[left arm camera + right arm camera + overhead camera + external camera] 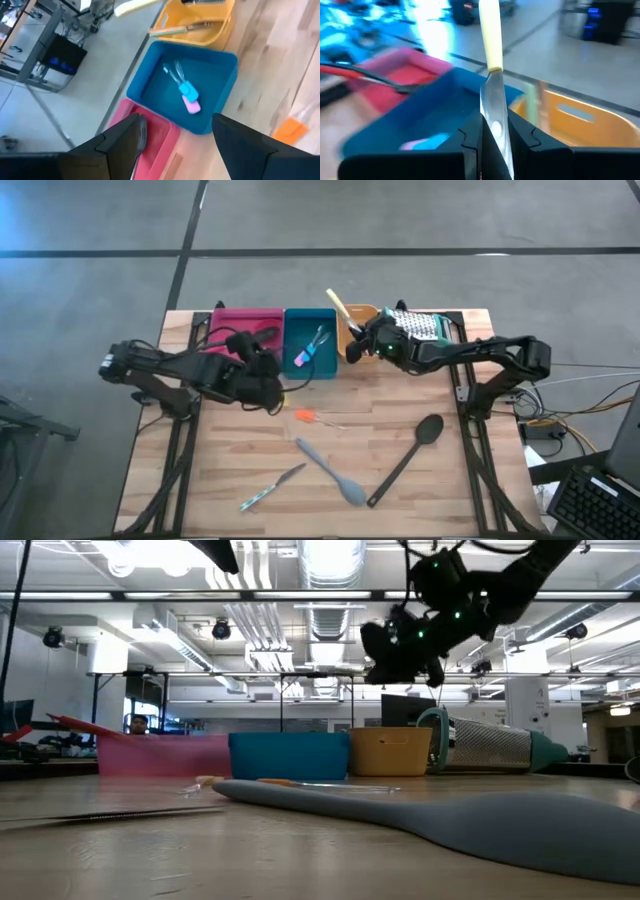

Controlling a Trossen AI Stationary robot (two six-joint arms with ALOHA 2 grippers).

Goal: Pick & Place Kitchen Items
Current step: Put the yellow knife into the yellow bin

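My right gripper (358, 345) is shut on a metal-bladed tool with a pale yellow handle (335, 302), above the orange tray (362, 313); in the low view it (400, 652) hangs well above the trays. My left gripper (272, 380) is open and empty, just near of the pink tray (245, 320) and the teal tray (310, 345). The teal tray holds blue- and pink-handled small tools (189, 97). An orange-handled tool (305, 416), a grey spoon (330, 472), a long black spoon (405, 460) and a small knife (270, 488) lie flat on the table. My right gripper pinches the tool's flat metal blade (495, 125) between its two fingers. The tool lies along the fingers, and its yellow handle (490, 35) sticks out past the fingertips toward the table's far left. The tool is lifted clear, over the orange tray.
The metal box grater (415, 325) lies at the far right beside the orange tray. A long black utensil (250, 335) lies in the pink tray, and a green-handled tool (180, 30) in the orange tray. The three trays stand in a row along the far edge.
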